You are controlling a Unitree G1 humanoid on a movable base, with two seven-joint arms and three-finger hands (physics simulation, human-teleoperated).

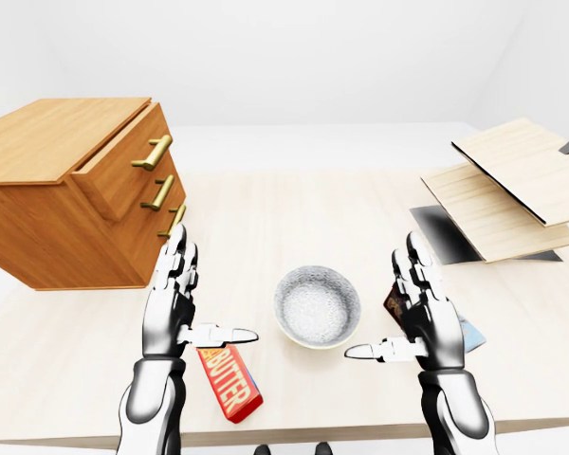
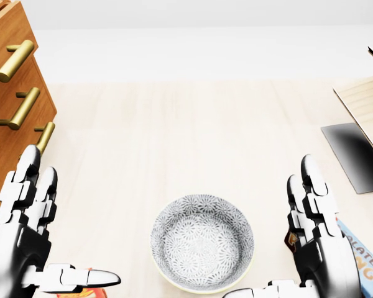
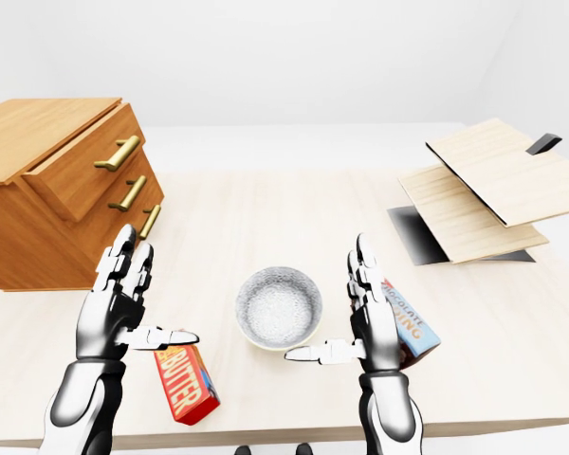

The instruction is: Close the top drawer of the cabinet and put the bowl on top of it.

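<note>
A wooden cabinet (image 1: 47,204) with three brass-handled drawers stands at the left of the left-eye view. Its top drawer (image 1: 125,169) sticks out past the two below it. The patterned grey bowl (image 2: 202,243) rests upright on the pale table, low in the head view between my two hands. My left hand (image 1: 209,294) is open to the bowl's left, fingers up and thumb pointing at the bowl. On the bowl's right my right hand (image 1: 384,301) is open in the same pose. Neither hand touches the bowl or the cabinet.
A red butter box (image 1: 229,381) lies under my left hand near the table's (image 1: 294,218) near edge. A chocolate pudding box (image 3: 410,325) stands behind my right hand. Stacked wooden boards (image 1: 512,185) and a dark plate (image 1: 441,232) fill the right side.
</note>
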